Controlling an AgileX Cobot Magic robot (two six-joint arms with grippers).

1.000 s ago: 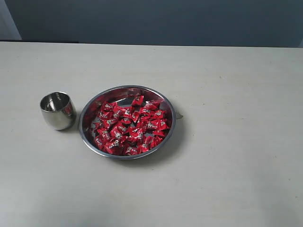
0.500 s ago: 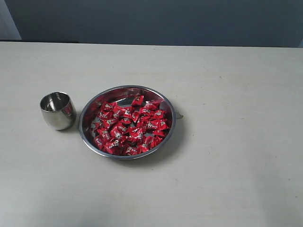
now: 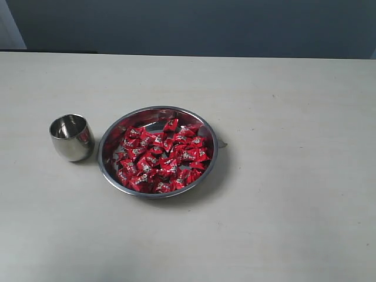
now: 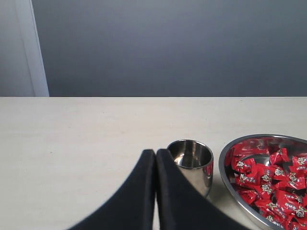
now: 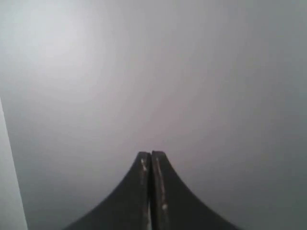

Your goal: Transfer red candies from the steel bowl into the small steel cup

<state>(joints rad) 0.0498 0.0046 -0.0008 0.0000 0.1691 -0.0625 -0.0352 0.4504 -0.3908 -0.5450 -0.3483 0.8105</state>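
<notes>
Sitting beside the small steel cup (image 4: 191, 160), red candies (image 4: 268, 184) are faced only by the left gripper (image 4: 155, 152). It's closed on nothing, same for the right gripper (image 5: 151, 154).

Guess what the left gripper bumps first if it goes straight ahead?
Probably the small steel cup, close ahead of the left gripper; it sits slightly off that line, so the gripper might just miss it.

A pale table (image 3: 294, 205) meets a dark grey wall (image 3: 205, 26).
</notes>
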